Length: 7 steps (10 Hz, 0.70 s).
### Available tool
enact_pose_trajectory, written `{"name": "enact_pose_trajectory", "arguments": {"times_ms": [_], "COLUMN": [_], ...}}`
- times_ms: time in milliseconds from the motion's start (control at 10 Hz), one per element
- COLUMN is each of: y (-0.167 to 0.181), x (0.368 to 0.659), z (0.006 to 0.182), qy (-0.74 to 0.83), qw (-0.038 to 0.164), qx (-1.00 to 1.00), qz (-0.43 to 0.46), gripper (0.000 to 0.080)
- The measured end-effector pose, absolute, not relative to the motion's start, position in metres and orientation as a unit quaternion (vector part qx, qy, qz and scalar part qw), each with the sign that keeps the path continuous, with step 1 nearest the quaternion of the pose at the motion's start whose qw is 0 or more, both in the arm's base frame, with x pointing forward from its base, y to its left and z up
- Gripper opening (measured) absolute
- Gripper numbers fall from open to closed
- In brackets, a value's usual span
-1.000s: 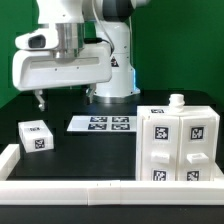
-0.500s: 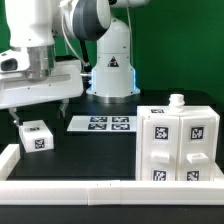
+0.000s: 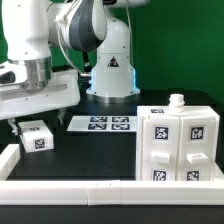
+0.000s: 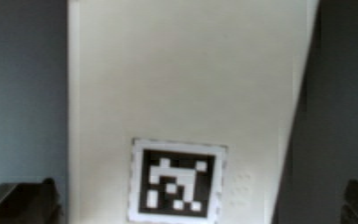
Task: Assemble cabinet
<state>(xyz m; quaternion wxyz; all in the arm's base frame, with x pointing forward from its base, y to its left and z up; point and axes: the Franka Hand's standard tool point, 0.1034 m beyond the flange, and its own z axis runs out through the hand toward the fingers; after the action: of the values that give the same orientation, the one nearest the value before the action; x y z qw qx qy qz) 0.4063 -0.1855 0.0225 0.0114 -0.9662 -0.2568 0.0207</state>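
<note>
- Green backdrop and a black table (image 3: 60,150) frame the exterior view, with a low white border rail (image 3: 100,190) along the front edge.
- At that view's left, the white arm's gripper (image 3: 36,124) hangs over a small white block (image 3: 36,138) bearing a tag, one finger on each side of it.
- Near the middle lies the marker board (image 3: 100,124), flat on the table.
- At the view's right, the cabinet (image 3: 178,148) stands upright just behind the rail, well apart from the gripper, tags on its faces and a small knob (image 3: 177,100) on top.
- Wrist view: the small white block (image 4: 190,90) fills the frame, tag facing the camera.
- The gripper (image 4: 190,200) is spread wide, its dark fingertips (image 4: 19,202) flanking the block with narrow gaps, gripping nothing.
</note>
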Motion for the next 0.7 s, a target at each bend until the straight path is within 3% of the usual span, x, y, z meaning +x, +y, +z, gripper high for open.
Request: {"name": "enact_pose_trajectory", "arguments": {"times_ms": [700], "y": [-0.189], "x": [0.399], "z": [0.007], "qy": [-0.260], "qw": [0.012], "qx": [-0.965], "qz": [0.024], "gripper": [0.0797]}}
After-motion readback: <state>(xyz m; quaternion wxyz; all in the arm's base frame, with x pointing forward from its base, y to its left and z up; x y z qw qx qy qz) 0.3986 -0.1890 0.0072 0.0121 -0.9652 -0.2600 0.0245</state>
